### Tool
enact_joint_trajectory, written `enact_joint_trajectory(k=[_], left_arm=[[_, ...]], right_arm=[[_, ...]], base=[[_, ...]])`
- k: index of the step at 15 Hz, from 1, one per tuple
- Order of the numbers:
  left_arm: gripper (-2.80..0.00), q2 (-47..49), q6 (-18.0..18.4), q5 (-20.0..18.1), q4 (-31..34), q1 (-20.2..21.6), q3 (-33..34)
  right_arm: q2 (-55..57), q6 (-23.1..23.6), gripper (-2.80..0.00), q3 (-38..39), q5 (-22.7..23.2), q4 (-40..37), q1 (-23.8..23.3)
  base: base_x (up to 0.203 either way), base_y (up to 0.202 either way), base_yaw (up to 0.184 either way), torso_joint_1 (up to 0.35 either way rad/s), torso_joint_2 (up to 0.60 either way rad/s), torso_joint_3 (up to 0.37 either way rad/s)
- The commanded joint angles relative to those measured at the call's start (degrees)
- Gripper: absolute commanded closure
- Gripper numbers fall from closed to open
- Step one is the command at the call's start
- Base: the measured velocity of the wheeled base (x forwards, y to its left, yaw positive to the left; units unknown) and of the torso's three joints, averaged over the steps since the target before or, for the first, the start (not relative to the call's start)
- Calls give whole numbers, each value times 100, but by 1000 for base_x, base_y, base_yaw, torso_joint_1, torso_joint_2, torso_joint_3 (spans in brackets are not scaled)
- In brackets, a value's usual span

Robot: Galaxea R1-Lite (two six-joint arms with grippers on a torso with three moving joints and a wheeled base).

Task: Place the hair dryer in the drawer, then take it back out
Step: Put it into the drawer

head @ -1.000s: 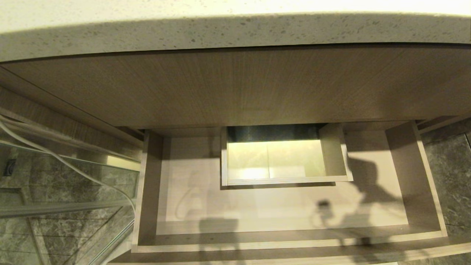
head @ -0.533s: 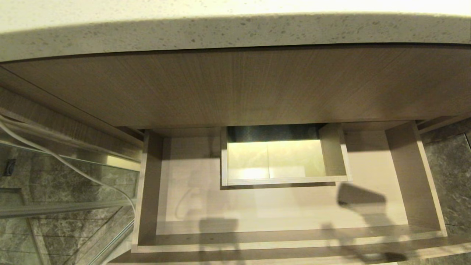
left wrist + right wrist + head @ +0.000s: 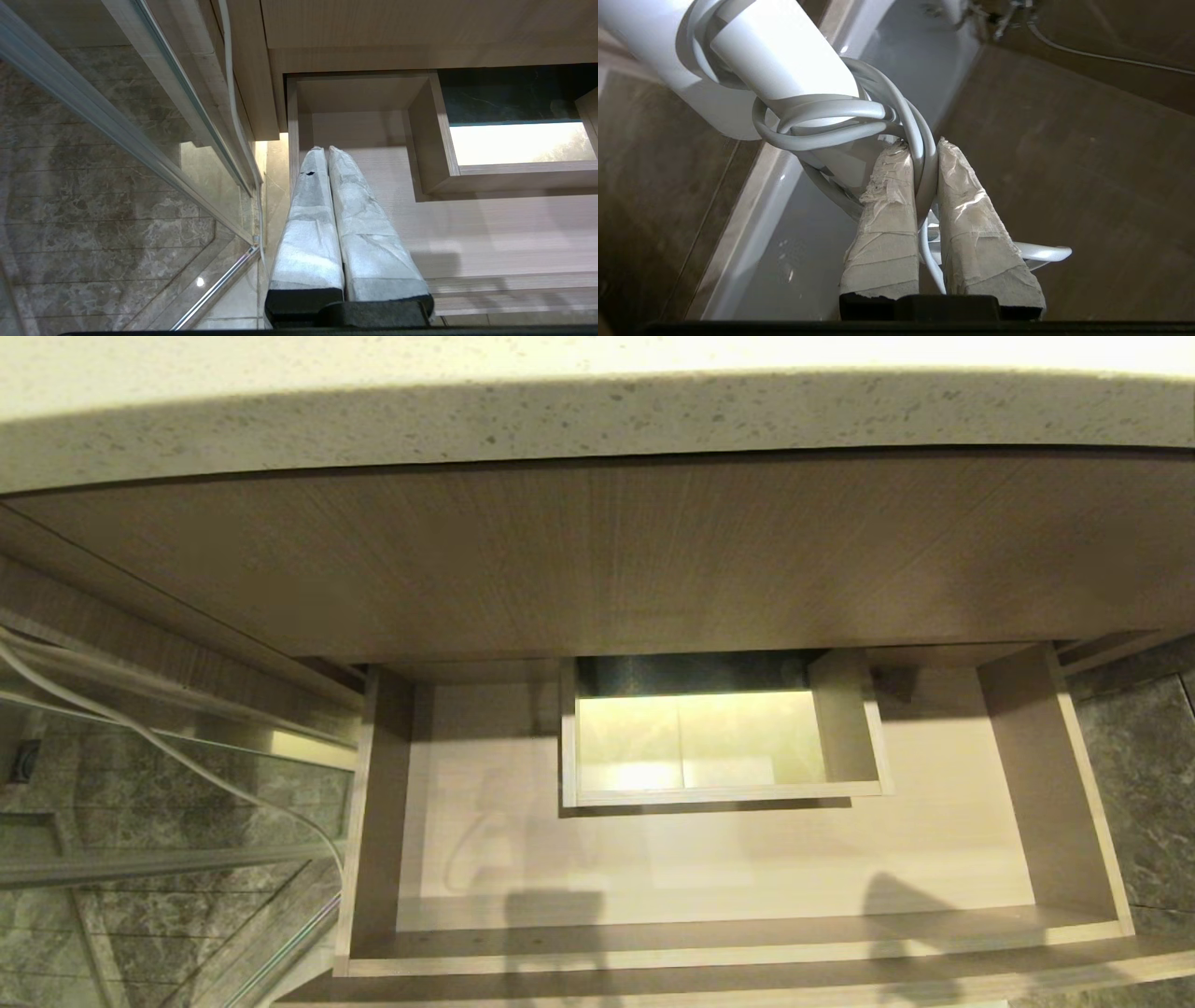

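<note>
The drawer (image 3: 728, 957) stands pulled open in the head view, its pale floor bare, with the boxed cutout (image 3: 719, 737) at the middle of its back. Neither gripper shows in that view. In the right wrist view my right gripper (image 3: 922, 144) is shut on the white cord (image 3: 831, 112) wound around the hair dryer (image 3: 775, 60). The white barrel hangs just beyond the taped fingers (image 3: 887, 219); its mouth is hidden. In the left wrist view my left gripper (image 3: 325, 149) is shut and empty, over the left side of the drawer (image 3: 490, 233).
A speckled countertop (image 3: 597, 420) overhangs a taller wood-grain panel (image 3: 597, 560) above the drawer. A glass panel (image 3: 168, 784) with a white cable (image 3: 140, 733) stands to the left. Grey marble floor (image 3: 1148, 784) lies to the right. A white glossy surface (image 3: 752, 261) lies beneath the dryer.
The dark shadow on the right of the drawer floor has slid toward the front edge and shrunk. The drawer itself has not moved.
</note>
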State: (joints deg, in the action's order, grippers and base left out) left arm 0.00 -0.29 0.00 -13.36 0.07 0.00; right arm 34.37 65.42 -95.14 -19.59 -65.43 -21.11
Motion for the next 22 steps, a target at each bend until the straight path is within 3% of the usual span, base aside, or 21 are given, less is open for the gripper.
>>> enact_joint_trajectory(k=[1, 14, 22], left_arm=[[0, 0, -6, 0, -9, 1, 229], [0, 0, -6, 0, -9, 1, 229], [0, 0, -6, 0, -9, 1, 229]], right_arm=[[107, -49, 0, 355, 2, -79, -1], [992, -617, 0, 2411, 5, -434, 2], [2032, -619, 0, 2840, 50, 159, 10]], base=[[0, 0, 0, 0, 0, 0], [0, 0, 0, 0, 0, 0], [0, 0, 0, 0, 0, 0]])
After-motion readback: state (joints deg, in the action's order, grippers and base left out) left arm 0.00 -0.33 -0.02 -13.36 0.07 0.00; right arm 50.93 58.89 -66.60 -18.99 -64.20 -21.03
